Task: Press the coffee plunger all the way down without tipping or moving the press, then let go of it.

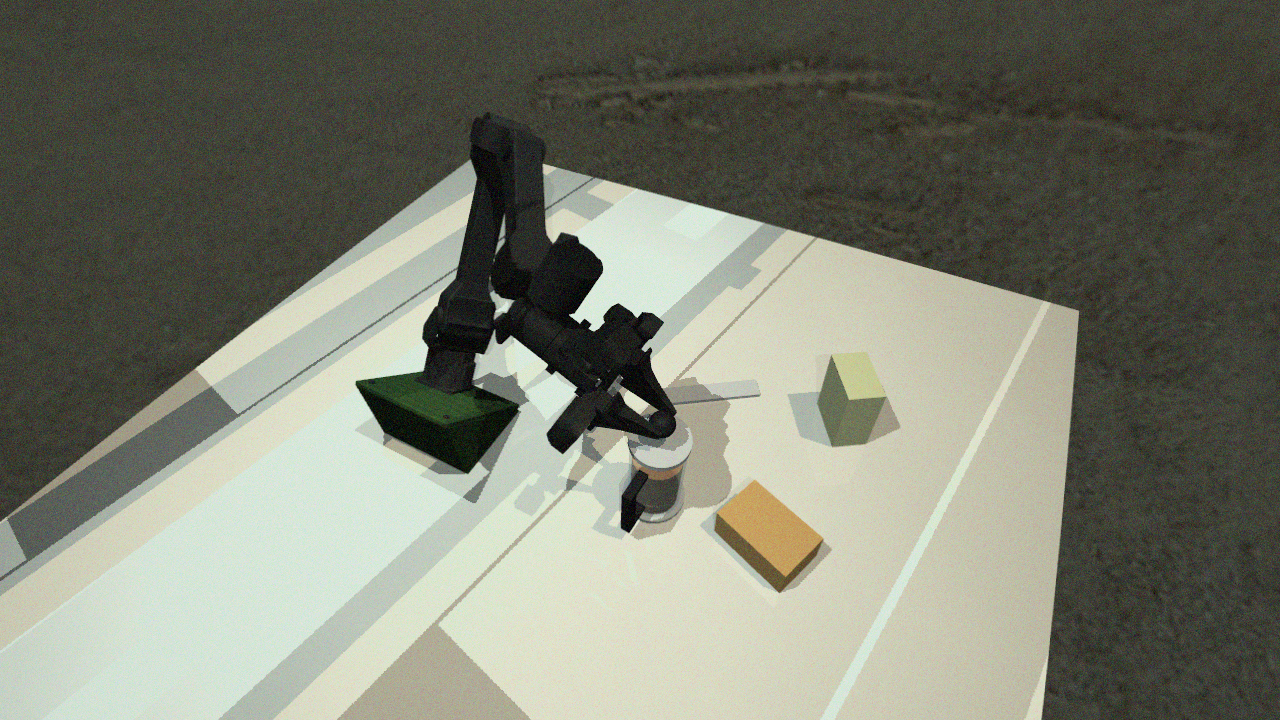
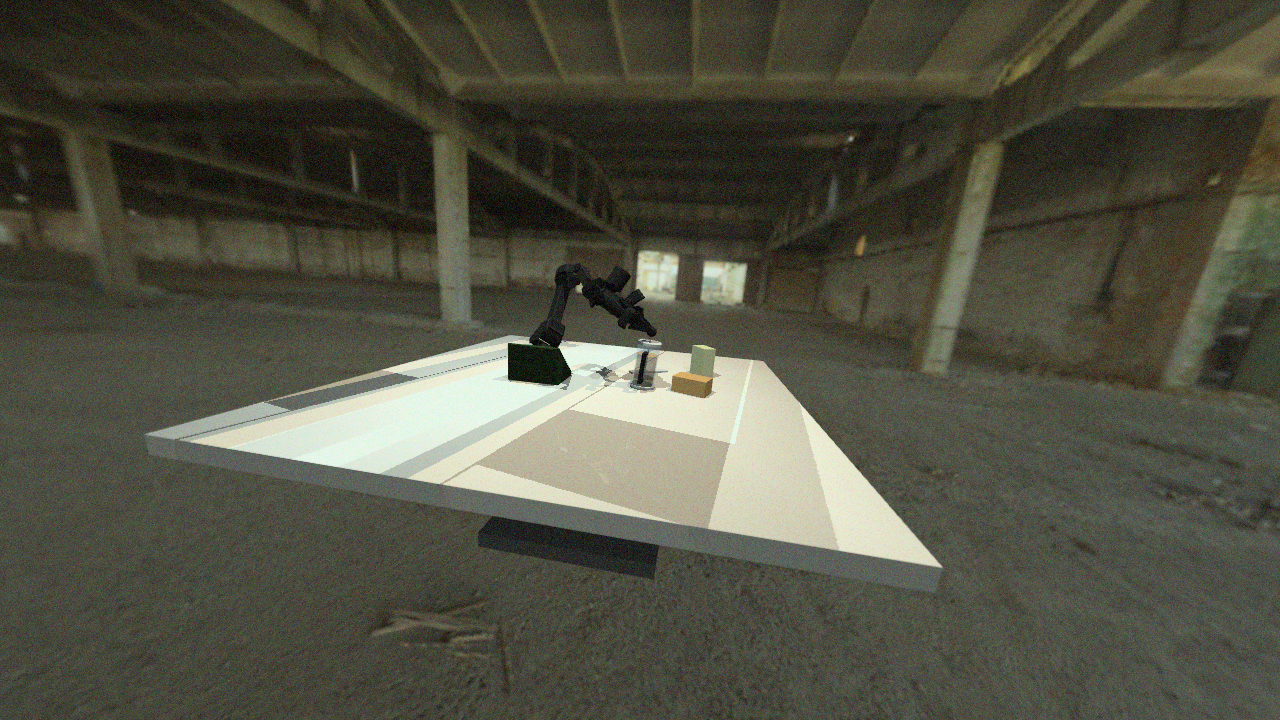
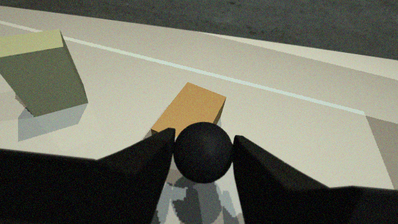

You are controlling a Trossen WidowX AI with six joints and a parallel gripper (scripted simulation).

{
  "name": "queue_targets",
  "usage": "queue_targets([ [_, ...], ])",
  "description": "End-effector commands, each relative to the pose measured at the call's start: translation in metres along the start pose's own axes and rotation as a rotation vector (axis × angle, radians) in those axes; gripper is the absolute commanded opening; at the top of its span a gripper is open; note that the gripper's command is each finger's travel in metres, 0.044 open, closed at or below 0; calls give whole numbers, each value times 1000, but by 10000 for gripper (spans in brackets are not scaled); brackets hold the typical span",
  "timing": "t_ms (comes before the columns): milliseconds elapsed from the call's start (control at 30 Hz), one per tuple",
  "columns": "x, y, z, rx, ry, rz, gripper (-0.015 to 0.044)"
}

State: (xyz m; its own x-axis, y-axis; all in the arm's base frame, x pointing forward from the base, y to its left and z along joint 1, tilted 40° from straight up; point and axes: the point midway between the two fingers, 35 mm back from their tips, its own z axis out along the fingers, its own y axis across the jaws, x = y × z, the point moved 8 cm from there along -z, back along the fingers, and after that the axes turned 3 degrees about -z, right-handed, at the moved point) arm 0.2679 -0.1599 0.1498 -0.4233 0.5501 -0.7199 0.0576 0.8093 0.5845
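1. Pincer [image 3: 203,146]: clamped on the black ball knob [image 3: 203,152] of the plunger, one finger [image 3: 149,155] on each side of it. The grip sits at about the ball's widest part in the wrist view.

2. French press [image 1: 657,479]: directly below the pincer, upright on the worktop [image 1: 939,501], glass body showing a dark brown band of coffee, black handle [image 1: 633,505] on the side facing toward the arm's green base [image 1: 438,416]. In the top view the knob sits just above the lid; how much travel remains cannot be read.

3. Orange box [image 1: 768,534]: beyond and below the pincer in the wrist view, close to the press but apart from it.

4. Pale green block [image 1: 850,398]: ahead and to the left of the pincer in the wrist view, well apart from the press.

5. Hazard, off-axis push: the arm reaches in at a slant. Any sideways component in the descent would lever the rod and tip or slide the press, probably toward the orange box.

6. Hazard, slip: a round knob held by flat fingers may squirt out under load, leaving the plunger short of the bottom.

7. Hazard, release: fingers dragging on the knob while opening or lifting could raise the plunger again or nudge the press.

8. Hazard, over-travel: pressing past the stop would load the glass body and shift it.
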Motion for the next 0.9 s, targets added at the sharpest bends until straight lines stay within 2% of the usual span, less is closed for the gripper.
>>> queue_targets([
  [0,3,0,3,-8,16,15,127],
  [733,1,-1,1,-3,3,5,127],
  [867,1,-1,1,-3,3,5,232],
])
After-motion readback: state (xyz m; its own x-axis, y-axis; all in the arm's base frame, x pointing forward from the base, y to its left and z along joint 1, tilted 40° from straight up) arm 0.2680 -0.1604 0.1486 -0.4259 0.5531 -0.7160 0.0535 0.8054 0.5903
